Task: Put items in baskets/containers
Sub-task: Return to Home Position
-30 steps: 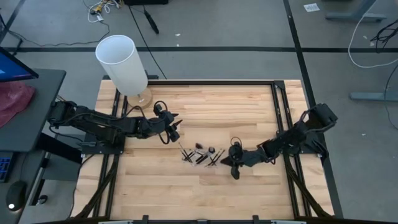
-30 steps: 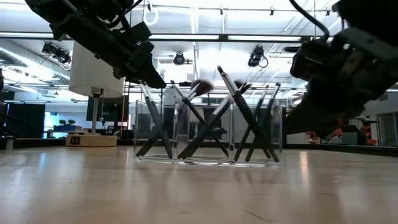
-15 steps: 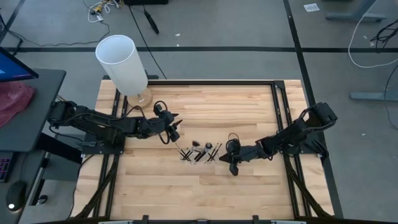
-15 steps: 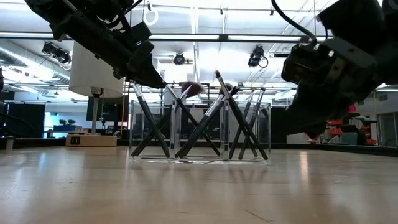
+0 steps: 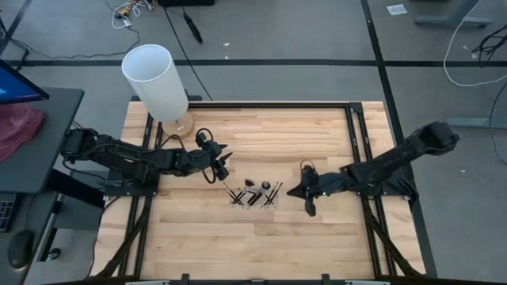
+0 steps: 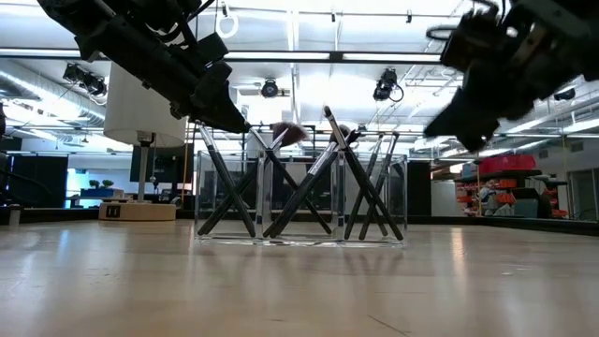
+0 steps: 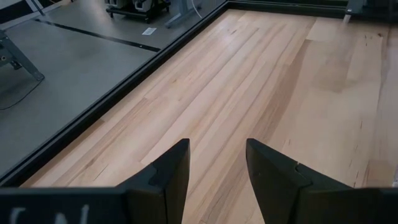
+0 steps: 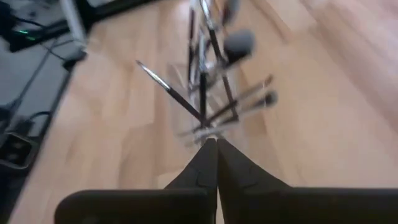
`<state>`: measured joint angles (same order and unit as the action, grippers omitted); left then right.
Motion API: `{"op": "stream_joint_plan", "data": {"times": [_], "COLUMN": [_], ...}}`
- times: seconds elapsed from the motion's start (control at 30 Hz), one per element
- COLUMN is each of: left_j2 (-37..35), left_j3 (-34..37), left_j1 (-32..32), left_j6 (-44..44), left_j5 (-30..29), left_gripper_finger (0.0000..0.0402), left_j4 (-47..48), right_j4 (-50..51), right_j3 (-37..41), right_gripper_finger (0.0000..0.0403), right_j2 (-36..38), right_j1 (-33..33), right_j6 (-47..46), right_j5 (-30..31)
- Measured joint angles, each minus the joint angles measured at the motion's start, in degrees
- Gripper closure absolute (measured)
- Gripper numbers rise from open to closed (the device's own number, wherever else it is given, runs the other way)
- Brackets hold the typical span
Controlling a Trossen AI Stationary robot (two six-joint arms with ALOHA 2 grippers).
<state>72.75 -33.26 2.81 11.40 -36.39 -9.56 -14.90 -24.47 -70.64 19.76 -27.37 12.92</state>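
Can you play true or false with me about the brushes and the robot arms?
1. The makeup brushes stand inside the clear organizer. True.
2. The right end effector holds a brush. False: it is shut on nothing, apart from the organizer.
3. The left end effector is open and empty. True.
4. The white cylinder lies tipped over mid-table. False: it stands upright at a corner of the table, on the left arm's side.
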Motion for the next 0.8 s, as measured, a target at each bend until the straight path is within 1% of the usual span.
{"op": "stream_joint_plan", "data": {"times": [0.17, 0.33, 0.6, 0.67, 0.8], "left_j2": [0.00, 0.00, 0.00, 0.00, 0.00], "left_j3": [0.00, 0.00, 0.00, 0.00, 0.00], "left_j1": [0.00, 0.00, 0.00, 0.00, 0.00], "left_j6": [0.02, 0.04, 0.03, 0.04, 0.02], "left_j5": [0.00, -0.01, 0.00, -0.02, -0.02], "left_gripper_finger": [0.0241, 0.0241, 0.0241, 0.0241, 0.0241], "left_j4": [0.00, 0.00, -0.01, -0.02, -0.02], "right_j4": [4.76, 10.86, 25.31, 25.74, 20.23], "right_j3": [0.00, -0.01, 0.04, 1.65, 8.51], "right_gripper_finger": [0.0399, 0.0399, 0.0399, 0.0399, 0.0399], "right_j2": [10.53, 20.68, 36.09, 39.91, 47.42], "right_j1": [-2.32, -3.86, -5.25, -5.86, -7.49], "right_j6": [6.99, 11.47, 13.53, 14.14, 13.30], "right_j5": [-4.96, -8.45, -8.93, -8.93, -9.37]}}
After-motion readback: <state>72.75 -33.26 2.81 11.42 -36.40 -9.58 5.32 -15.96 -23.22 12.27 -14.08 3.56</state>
